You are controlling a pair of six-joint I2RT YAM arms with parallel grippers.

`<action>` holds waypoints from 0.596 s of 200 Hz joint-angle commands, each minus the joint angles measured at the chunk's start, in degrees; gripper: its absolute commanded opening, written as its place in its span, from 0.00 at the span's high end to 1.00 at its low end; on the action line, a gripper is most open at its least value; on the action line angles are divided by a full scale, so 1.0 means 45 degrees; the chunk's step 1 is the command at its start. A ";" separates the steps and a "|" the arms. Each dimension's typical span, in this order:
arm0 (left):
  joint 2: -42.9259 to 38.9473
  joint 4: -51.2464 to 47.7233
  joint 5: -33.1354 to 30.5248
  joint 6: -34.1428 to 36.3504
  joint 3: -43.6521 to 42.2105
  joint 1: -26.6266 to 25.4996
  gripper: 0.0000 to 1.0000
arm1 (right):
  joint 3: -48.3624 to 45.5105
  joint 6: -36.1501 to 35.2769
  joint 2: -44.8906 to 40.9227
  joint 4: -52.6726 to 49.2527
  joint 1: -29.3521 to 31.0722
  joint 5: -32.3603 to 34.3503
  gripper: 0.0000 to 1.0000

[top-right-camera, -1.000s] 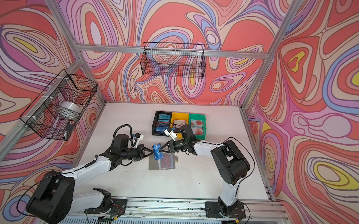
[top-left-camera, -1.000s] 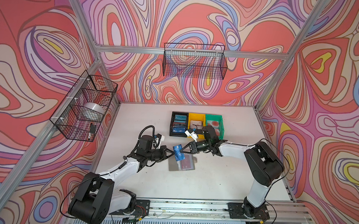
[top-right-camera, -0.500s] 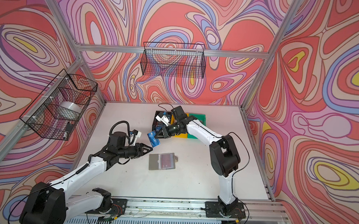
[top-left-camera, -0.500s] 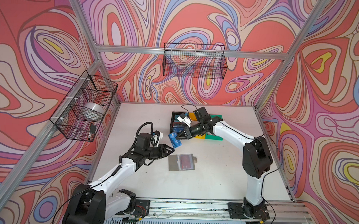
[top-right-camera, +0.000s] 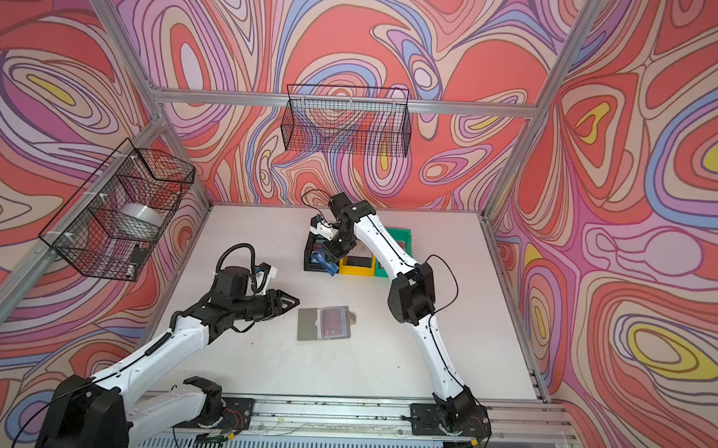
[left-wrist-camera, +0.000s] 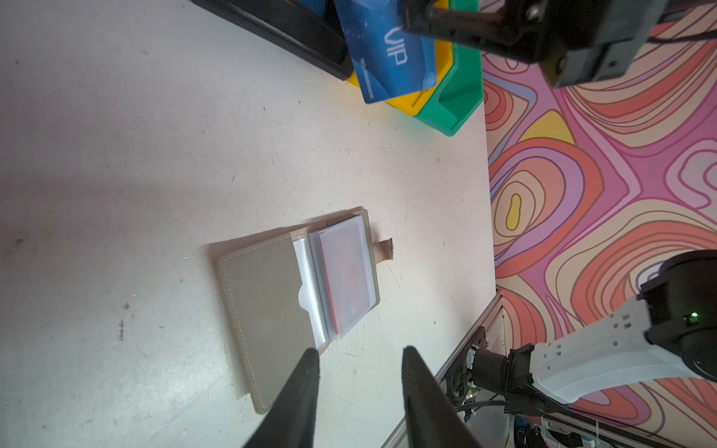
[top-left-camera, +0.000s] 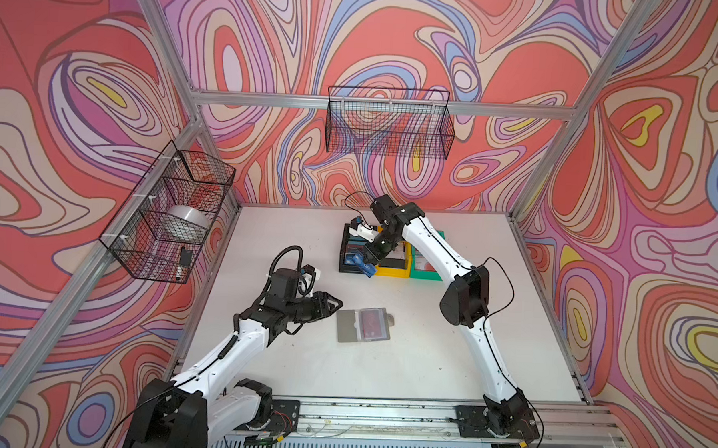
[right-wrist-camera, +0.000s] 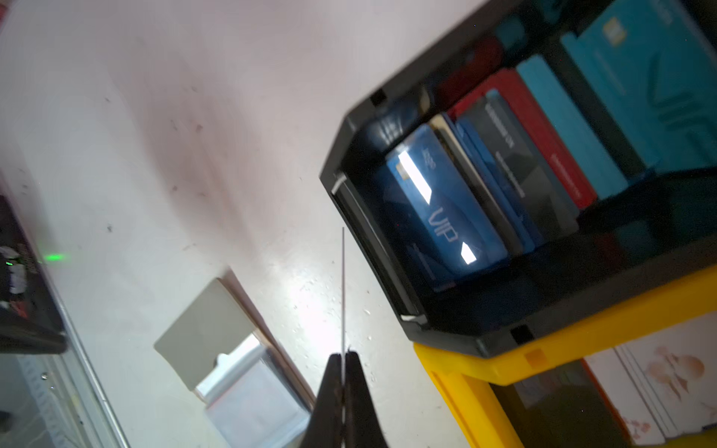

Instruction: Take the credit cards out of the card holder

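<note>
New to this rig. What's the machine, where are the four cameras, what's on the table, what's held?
Two white robot arms are mounted at the near edge of the table, each ending in a two-fingered hand. Two pictures come from a stereo camera overhead, so they look nearly alike. The other two come from a camera on each arm's wrist, looking along the fingers. On the table lies an open grey card holder with a red card in a clear pocket. At the back stand a black bin full of cards, a yellow bin and a green bin. The right hand is shut on a blue card near the black bin. The left hand is open and empty, near the holder.
</note>
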 commanded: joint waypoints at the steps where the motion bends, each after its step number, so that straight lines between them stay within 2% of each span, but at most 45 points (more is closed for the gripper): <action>1: -0.0547 -0.0560 -0.0582 -0.0120 -0.0102 0.0088 0.61 | -0.1245 -0.0903 -0.0949 0.1064 -0.0053 0.1584 1.00; 74: -0.1156 -0.1217 -0.1014 -0.0189 -0.0116 0.0072 0.61 | -0.1716 -0.1536 -0.1455 0.2605 -0.0052 0.1038 1.00; 119: -0.0723 -0.0893 -0.1105 -0.0230 -0.0056 0.0080 0.60 | -0.2309 -0.3085 -0.1801 0.3406 -0.0041 0.0924 1.00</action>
